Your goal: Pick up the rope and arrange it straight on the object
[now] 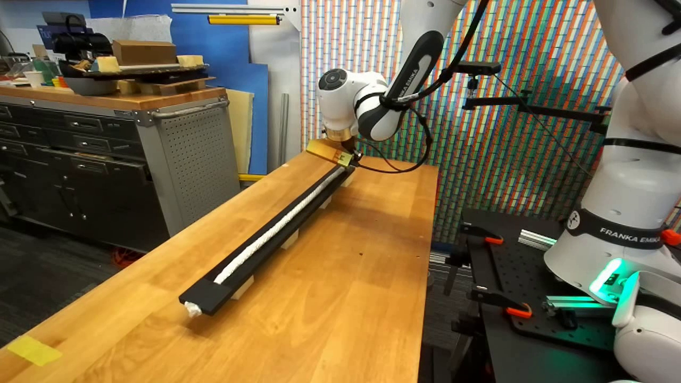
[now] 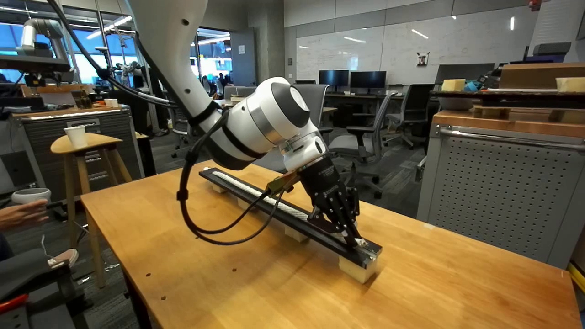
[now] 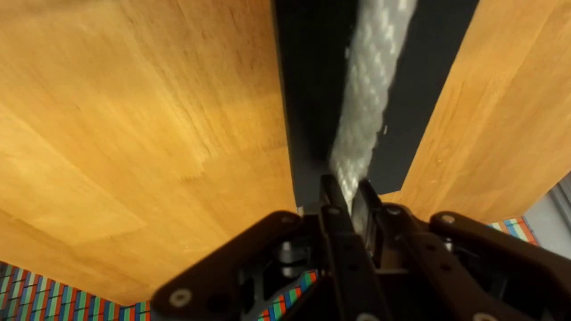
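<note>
In an exterior view the desk (image 1: pixel 346 298) ran from near left to far, and the arm (image 1: pixel 379 118) reached over its far end from the right. Lengthwise along the desk lay the bar (image 1: pixel 279 239), raised a little off the surface.

The rope (image 1: pixel 274 229) rested along the top of the bar, straight for nearly its whole run, with a black margin on both sides; whether it sat in a groove could not be told. The wrist view showed only a slight bend just before the tool (image 3: pixel 348 183). The picking up and most of the laying thus looked done, and the step in hand seemed to be settling the last stretch at the bar's far end.

There the tool was pinching the rope, its two fingers (image 3: pixel 333 209) a narrow gap apart with the rope squeezed between them. The next move probably called for drawing that end gently taut along the bar's midline and setting it fully down, then parting the fingers just enough and lifting straight up; a sideways pull could have tugged the straight part out of line.

Pale blocks (image 2: pixel 358 270) held the bar up, one close to the end where the tool worked. Smallest were two frayed bits of white: a tuft (image 2: pixel 361 242) by the fingers, likely the rope's tip, and a stub (image 1: pixel 193 309) poking out at the bar's near end, its link to the rope hidden.
</note>
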You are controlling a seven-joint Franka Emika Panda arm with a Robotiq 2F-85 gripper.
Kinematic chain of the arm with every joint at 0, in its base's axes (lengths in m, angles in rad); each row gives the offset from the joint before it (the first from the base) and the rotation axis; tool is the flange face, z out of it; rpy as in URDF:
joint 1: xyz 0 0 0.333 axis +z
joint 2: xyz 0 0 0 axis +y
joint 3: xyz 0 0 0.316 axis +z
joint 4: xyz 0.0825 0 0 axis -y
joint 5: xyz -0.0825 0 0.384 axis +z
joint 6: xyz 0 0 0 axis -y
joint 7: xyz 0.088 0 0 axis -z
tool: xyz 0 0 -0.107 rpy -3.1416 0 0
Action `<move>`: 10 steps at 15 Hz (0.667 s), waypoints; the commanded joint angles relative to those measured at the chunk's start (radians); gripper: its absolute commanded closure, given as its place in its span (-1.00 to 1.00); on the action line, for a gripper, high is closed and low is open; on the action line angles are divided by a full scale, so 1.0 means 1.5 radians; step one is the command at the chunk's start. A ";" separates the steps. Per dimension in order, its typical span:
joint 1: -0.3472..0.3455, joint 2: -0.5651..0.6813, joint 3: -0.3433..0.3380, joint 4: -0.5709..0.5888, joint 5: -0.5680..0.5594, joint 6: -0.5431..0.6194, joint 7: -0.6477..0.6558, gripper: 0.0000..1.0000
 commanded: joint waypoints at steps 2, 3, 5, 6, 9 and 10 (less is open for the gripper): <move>-0.005 0.025 -0.016 0.051 0.041 -0.028 -0.017 0.94; -0.005 0.030 -0.019 0.057 0.046 -0.031 -0.019 0.94; -0.007 0.040 -0.022 0.069 0.057 -0.030 -0.023 0.94; -0.006 0.046 -0.024 0.073 0.062 -0.030 -0.026 0.94; -0.005 0.060 -0.026 0.085 0.072 -0.029 -0.035 0.94; -0.004 0.064 -0.026 0.089 0.073 -0.028 -0.038 0.94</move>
